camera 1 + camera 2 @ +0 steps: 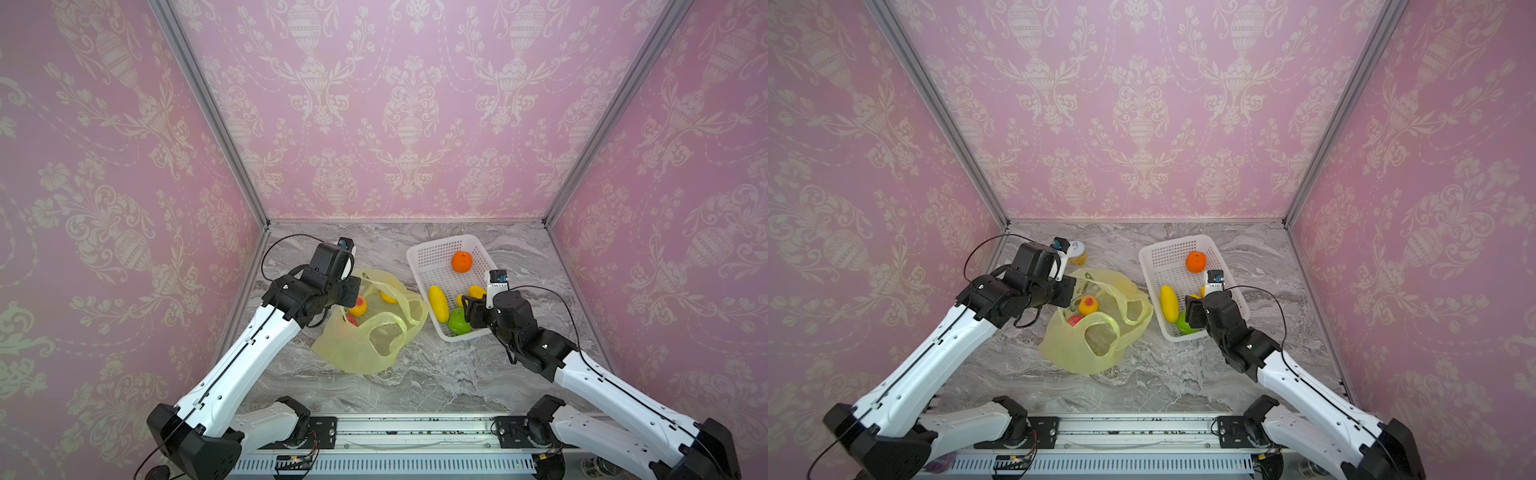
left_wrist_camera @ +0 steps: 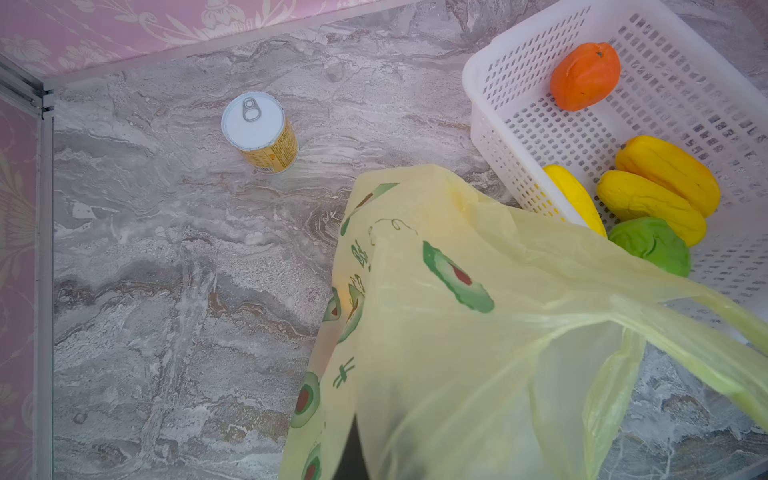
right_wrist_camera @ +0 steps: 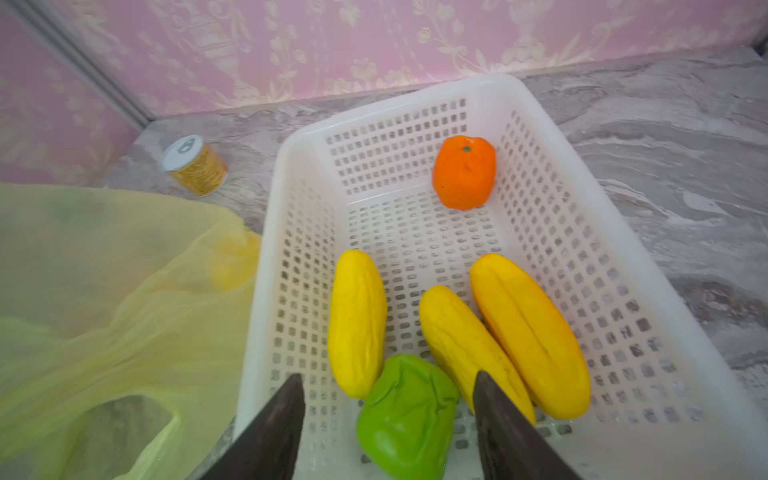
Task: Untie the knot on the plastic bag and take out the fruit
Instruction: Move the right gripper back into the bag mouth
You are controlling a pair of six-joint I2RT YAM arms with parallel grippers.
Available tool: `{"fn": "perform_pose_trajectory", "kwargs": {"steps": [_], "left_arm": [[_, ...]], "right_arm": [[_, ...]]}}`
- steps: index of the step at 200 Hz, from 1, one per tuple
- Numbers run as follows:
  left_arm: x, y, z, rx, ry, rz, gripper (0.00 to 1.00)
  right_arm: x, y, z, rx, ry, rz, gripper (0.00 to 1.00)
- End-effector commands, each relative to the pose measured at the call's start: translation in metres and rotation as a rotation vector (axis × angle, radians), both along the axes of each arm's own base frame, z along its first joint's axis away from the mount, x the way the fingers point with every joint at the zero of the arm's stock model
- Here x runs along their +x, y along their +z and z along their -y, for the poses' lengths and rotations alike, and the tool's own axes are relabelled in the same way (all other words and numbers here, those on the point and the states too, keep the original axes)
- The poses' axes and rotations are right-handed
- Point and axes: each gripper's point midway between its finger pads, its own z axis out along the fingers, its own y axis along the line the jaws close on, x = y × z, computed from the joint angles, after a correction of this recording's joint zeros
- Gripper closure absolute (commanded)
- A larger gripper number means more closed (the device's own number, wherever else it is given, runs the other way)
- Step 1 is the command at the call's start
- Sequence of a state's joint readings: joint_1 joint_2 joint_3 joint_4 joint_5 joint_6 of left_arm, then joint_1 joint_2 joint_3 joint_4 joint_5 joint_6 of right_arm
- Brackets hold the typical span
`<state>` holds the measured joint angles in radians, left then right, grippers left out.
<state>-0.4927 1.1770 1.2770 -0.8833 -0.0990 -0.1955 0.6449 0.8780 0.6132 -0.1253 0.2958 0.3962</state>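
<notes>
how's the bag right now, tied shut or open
Open. The bag has its two handles lying apart as separate loops, not tied together, and fruit shows through its mouth in both top views.

White arms [image 1: 232, 374], black joints [image 1: 299, 295].

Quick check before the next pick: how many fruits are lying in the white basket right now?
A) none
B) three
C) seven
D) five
D: in the right wrist view the white basket holds five: the orange fruit, three long yellow fruits and the green fruit.
</notes>
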Motion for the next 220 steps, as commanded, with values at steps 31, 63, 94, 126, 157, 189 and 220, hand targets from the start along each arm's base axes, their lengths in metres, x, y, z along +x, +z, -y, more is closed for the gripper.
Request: {"fn": "perform_pose_trajectory", "kwargs": {"steps": [31,63,94,126,157,189,220], "left_arm": [[-0.003,-0.002,-0.005,0.011,-0.001,-0.007,1.0],[-0.005,0.001,-0.005,0.003,-0.004,-0.001,1.0],[-0.006,0.002,-0.005,0.001,-0.005,0.004,1.0],[-0.006,0.002,-0.005,-0.002,-0.006,0.005,1.0],[-0.006,0.003,-0.004,-0.007,-0.009,0.006,1.0],[-0.006,0.003,-0.004,-0.011,-0.011,0.007,1.0],[-0.006,0.003,-0.004,-0.007,-0.011,0.006,1.0]], "right_arm": [[-0.069,0.068,-0.091,0.108,0.506,0.232,0.56],[-0.117,0.076,-0.137,0.099,0.759,0.274,0.61],[-0.137,0.063,-0.169,0.055,0.875,0.257,0.65],[-0.108,0.041,-0.183,-0.013,0.757,0.201,0.74],[-0.083,0.021,-0.2,-0.107,0.675,0.143,0.8],[-0.08,0.01,-0.226,-0.127,0.732,0.107,0.71],[-0.093,-0.004,-0.252,-0.192,0.821,0.088,0.59]]}}
